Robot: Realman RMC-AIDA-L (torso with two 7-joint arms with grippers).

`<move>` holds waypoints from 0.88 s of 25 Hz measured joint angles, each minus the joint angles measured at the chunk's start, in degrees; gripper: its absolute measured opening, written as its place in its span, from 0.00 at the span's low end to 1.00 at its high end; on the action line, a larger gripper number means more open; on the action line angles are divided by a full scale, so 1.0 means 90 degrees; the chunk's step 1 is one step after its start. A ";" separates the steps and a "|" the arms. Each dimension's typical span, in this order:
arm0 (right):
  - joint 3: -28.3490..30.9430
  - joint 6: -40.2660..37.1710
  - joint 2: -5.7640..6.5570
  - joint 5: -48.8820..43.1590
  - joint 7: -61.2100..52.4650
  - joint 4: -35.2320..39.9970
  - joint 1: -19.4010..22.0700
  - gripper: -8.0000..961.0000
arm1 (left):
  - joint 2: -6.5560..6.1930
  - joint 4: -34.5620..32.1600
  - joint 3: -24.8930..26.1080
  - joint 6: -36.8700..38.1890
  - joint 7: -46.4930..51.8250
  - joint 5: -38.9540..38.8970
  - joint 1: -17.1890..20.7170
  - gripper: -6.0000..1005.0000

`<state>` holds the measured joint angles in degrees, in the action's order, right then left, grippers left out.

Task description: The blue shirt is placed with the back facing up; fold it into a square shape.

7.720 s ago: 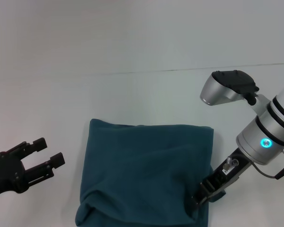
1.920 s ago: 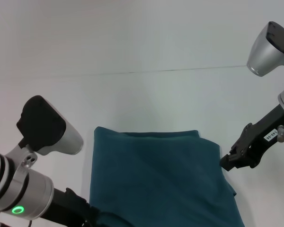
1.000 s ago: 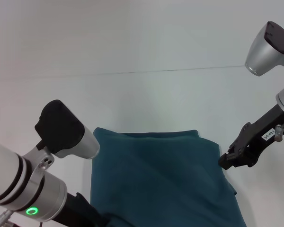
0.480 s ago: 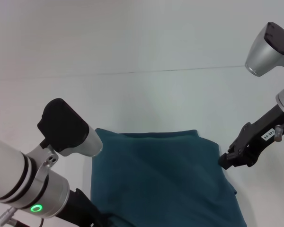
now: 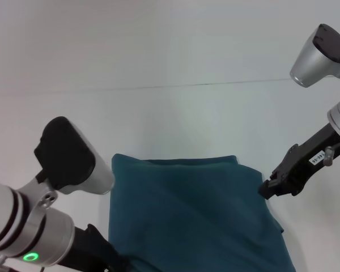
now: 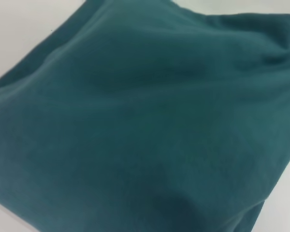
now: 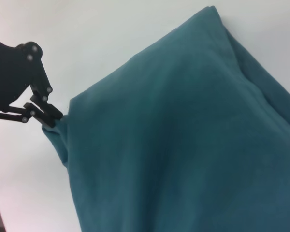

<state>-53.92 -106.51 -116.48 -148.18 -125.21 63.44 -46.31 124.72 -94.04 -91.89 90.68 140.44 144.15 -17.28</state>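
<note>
Shirt: the blue shirt (image 5: 192,218) on the desk (image 5: 175,113), already a compact near-square.
Left gripper (image 7: 47,116): fingers pinching its near-left corner.
Right gripper (image 5: 267,188): at right edge; fingers cannot tell.
Left: squaring edges, gripping.

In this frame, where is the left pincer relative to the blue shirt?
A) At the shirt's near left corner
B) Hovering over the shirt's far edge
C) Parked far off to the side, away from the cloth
A: the left pincer meets the blue shirt at that corner.
</note>
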 joint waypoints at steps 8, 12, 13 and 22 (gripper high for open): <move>-0.0008 -0.0013 -0.0009 0.0000 -0.0084 -0.0007 -0.0092 0.01 | 0.0000 -0.0101 0.0078 -0.0018 -0.0442 -0.0273 0.0318 0.06; -0.0039 -0.0027 -0.0024 0.0000 -0.0118 0.0025 -0.0121 0.01 | 0.0000 0.0010 0.0072 -0.0073 -0.0330 -0.0247 0.0302 0.06; -0.0060 -0.0032 -0.0029 0.0000 -0.0123 0.0025 -0.0126 0.01 | 0.0000 0.0010 0.0092 -0.0096 -0.0285 -0.0236 0.0288 0.06; -0.0160 -0.0032 -0.0045 0.0000 -0.0166 0.0037 -0.0125 0.01 | -0.0001 -0.0119 0.0220 0.0149 0.0057 -0.0136 0.0157 0.10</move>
<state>-55.36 -106.79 -116.88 -148.18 -126.71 63.78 -47.44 124.71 -95.11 -89.91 92.02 140.95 142.92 -15.87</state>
